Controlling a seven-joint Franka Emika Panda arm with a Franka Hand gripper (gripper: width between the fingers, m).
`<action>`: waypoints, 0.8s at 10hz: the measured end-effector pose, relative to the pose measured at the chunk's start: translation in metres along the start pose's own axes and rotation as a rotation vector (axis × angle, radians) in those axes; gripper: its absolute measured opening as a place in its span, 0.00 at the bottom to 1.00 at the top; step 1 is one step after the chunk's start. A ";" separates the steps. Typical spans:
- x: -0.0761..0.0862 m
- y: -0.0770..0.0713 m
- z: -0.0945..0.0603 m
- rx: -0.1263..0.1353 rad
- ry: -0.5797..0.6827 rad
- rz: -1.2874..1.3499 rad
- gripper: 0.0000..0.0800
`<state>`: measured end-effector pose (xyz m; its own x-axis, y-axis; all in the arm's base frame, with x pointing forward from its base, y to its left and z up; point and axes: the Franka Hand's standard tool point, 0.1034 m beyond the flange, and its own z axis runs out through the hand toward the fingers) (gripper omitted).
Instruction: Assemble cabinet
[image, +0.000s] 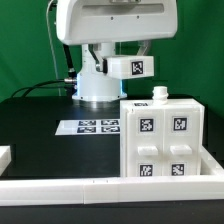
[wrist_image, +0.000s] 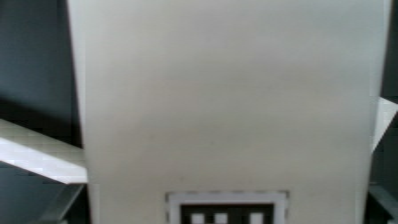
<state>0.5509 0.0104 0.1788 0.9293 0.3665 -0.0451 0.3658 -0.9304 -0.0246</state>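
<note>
The cabinet body (image: 165, 140), a large white box with several square markers on its faces, stands on the black table at the exterior view's right. A small white peg (image: 159, 95) sticks up from its top. My gripper (image: 124, 58) hangs above and behind it, shut on a white cabinet part (image: 136, 67) with one marker, held in the air clear of the body. In the wrist view this white part (wrist_image: 222, 100) fills the picture, its marker (wrist_image: 226, 212) at the edge. My fingers show at the lower corners there.
The marker board (image: 98, 127) lies flat on the table in front of the white robot pedestal (image: 98, 88). A white rail (image: 100, 190) runs along the near edge. A white piece (image: 5, 156) sits at the exterior view's left edge.
</note>
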 end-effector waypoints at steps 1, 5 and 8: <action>0.008 -0.003 -0.004 -0.001 0.004 -0.003 0.68; 0.048 -0.008 -0.009 -0.011 0.036 0.007 0.68; 0.064 -0.019 -0.004 -0.011 0.038 0.029 0.68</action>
<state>0.6033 0.0513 0.1804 0.9408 0.3389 -0.0074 0.3388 -0.9408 -0.0132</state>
